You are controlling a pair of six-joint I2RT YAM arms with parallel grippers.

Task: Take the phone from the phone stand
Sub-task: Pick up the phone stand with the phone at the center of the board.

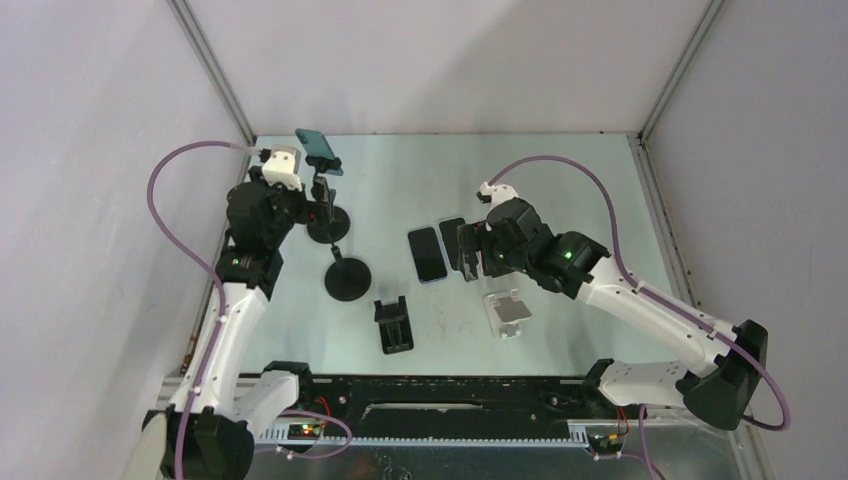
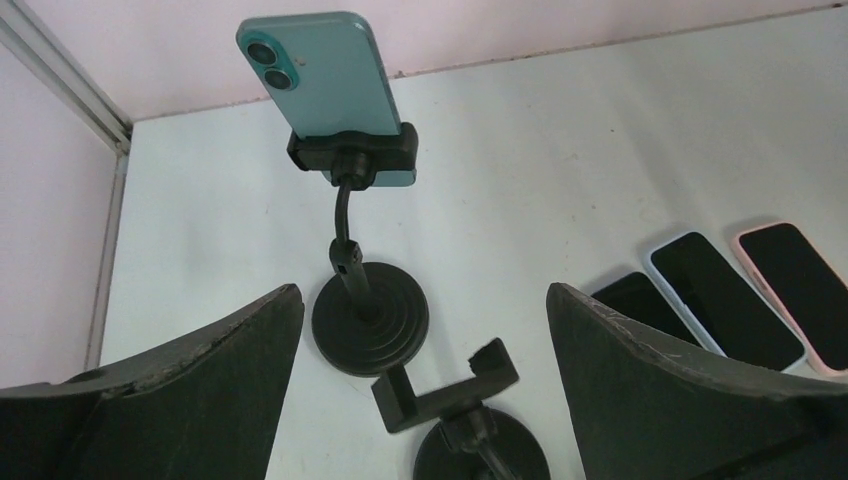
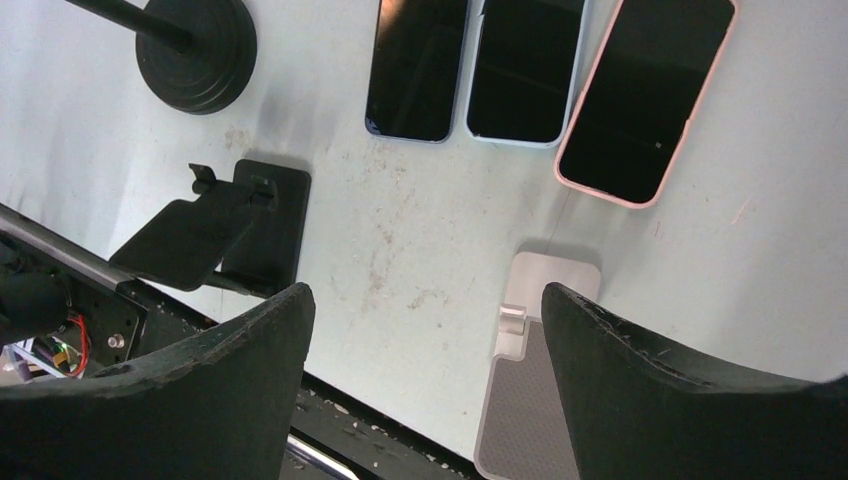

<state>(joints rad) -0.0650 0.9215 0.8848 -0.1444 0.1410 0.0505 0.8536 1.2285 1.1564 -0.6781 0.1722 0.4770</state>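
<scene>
Phone (image 2: 325, 80): teal, with its back and lenses toward my left wrist camera. It is clamped upright at the top of the stand, at the far left of the table.
Phone stand (image 2: 370, 318): round black base and thin bent neck, with the clamp biting the phone's lower end. I judge it top-heavy.
Left gripper (image 2: 420, 300): fingers spread wide with nothing between them. It sits on the near side of the stand, lower than the phone.
Right gripper (image 3: 428, 300): wide open and empty, over the flat phones (image 3: 520, 70) and the silver stand (image 3: 530, 400) at mid-table.
Empty stand (image 2: 470, 420): just on the near side of the loaded stand's base.
Risk, tipping: if I pull the phone while the clamp resists, the unbraced base lifts or topples.
Risk, slip: a thin grip on the smooth edges could let the phone drop to the table.
Risk, collision: as I rise toward the phone, a finger may knock the neck or the empty stand's clamp.
</scene>
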